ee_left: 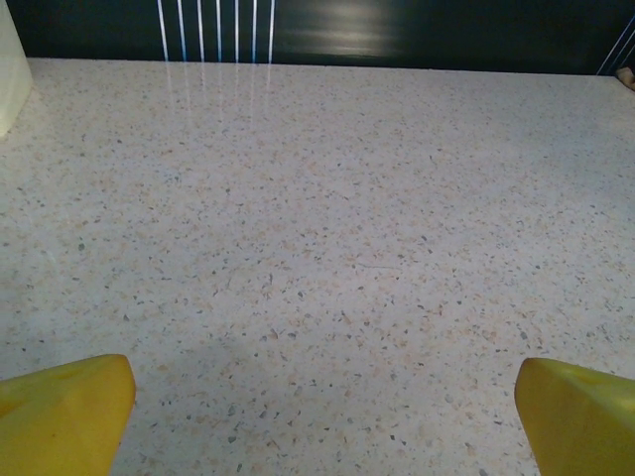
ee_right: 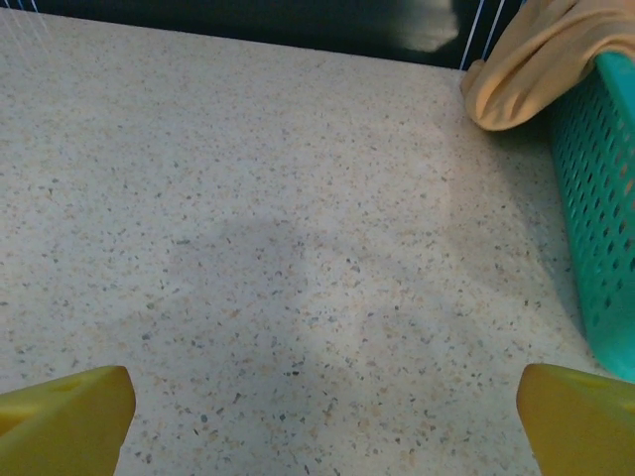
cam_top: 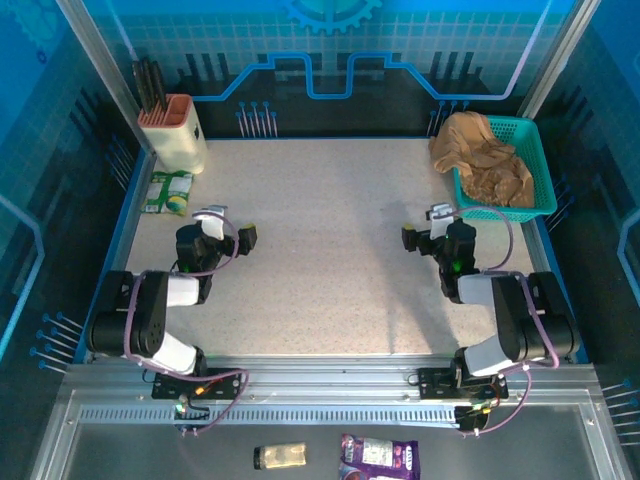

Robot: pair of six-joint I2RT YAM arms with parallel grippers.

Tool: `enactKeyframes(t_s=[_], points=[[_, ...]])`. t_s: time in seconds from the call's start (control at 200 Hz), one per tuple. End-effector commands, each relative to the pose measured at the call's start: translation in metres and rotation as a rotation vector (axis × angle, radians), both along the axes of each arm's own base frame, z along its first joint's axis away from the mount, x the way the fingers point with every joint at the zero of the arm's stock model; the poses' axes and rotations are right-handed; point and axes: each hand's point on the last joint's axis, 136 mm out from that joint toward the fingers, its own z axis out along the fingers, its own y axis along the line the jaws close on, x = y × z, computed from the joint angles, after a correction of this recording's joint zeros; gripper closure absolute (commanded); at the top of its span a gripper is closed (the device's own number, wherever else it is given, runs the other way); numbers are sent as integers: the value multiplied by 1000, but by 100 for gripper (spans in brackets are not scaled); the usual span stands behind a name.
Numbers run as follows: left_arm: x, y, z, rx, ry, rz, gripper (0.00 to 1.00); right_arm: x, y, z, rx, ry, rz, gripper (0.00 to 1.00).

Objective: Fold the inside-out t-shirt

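The inside-out t-shirt (cam_top: 482,158) is a crumpled tan heap in the teal basket (cam_top: 540,204) at the back right, with part of it spilling over the basket's left rim (ee_right: 526,61). My right gripper (cam_top: 430,228) hovers low over the bare table, just in front and left of the basket, open with nothing between its yellow fingertips (ee_right: 69,416). My left gripper (cam_top: 228,226) stands open over the left side of the table, far from the shirt, its yellow fingertips (ee_left: 64,412) wide apart over bare tabletop.
A white-and-orange holder with dark utensils (cam_top: 172,130) stands at the back left, a green packet (cam_top: 168,192) in front of it. Below the table's front rail lie a small jar (cam_top: 280,456) and a purple packet (cam_top: 378,458). The speckled tabletop (cam_top: 330,260) stretches between the arms.
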Motion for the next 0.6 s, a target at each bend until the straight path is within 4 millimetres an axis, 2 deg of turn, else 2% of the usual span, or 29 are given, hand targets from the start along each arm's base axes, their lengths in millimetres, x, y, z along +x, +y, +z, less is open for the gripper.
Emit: enactKeyframes(t_s=[0.0,0.165,0.37,0.425,0.44,0.595], points=[[-3,5,18,32,-21,48,1,5,2,31,-23,-25,-3,0],[-7,16,44,11,8,130,1,7,0,58,-15,20,-28,0],[-19,20,77,-84,70,192,1,14,-18,83,28,161,-148,1],[-23,20,85,-112,96,206,1,14,-22,82,36,205,-167,2],[-25,21,87,-121,104,211,1,19,-23,93,42,191,-171,2],[-36,15,111,-182,197,207,1,29,-35,98,35,285,-226,7]])
